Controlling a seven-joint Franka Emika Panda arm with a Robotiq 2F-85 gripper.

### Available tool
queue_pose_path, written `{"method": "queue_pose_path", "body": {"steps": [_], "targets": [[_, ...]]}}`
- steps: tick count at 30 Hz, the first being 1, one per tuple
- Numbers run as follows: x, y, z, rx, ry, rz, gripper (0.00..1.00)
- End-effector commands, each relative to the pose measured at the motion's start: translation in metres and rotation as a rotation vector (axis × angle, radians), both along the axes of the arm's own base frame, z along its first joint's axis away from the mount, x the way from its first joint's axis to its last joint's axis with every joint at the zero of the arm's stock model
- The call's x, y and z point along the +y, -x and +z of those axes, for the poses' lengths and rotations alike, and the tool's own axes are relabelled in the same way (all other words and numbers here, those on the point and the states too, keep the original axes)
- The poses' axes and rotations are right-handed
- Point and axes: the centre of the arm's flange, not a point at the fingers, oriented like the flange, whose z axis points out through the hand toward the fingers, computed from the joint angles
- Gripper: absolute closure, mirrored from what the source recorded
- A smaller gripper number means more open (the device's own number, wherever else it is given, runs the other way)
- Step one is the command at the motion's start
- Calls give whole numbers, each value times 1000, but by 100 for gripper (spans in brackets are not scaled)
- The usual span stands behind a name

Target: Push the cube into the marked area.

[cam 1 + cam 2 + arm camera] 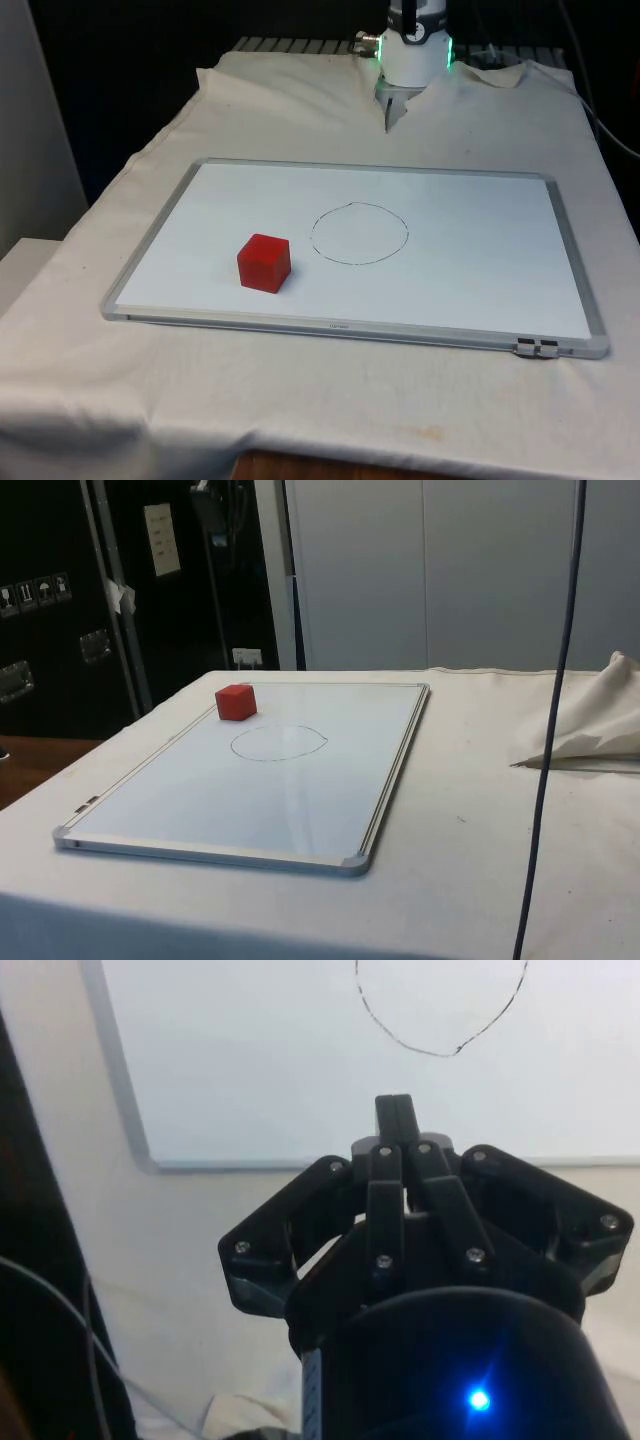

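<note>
A red cube [264, 262] sits on the whiteboard [480, 280], toward the front view's left of a hand-drawn circle [359, 233]. From the side the cube [235, 702] rests just beyond the circle [278, 742], clear of its line. My gripper [395, 1110] hangs high over the board, its two fingers pressed together with nothing held. In the front view the gripper [388, 122] is high above the circle and far from the cube.
The whiteboard has a raised grey frame [150, 235] lying on the white cloth. A bunched fold of cloth [590, 720] rises at the robot's end. A dark cable [555, 710] hangs down across the side view.
</note>
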Motion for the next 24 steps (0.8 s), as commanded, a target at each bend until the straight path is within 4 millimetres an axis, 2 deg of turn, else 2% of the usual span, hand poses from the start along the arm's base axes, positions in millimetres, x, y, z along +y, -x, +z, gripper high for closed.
{"method": "queue_pose_path", "body": {"steps": [1, 5, 6, 13, 14, 19, 24], "targets": [[-1, -1, -4, -12, -3, 2, 100], [-5, -4, -20, -24, 8, -1, 100], [-4, -3, -16, -15, 10, -2, 100], [-13, -17, -45, -47, 34, -6, 100], [-11, -14, -43, -41, 38, -8, 100], [-20, -32, -64, -59, 61, -8, 100], [-27, -42, -74, -65, 79, -11, 100]]}}
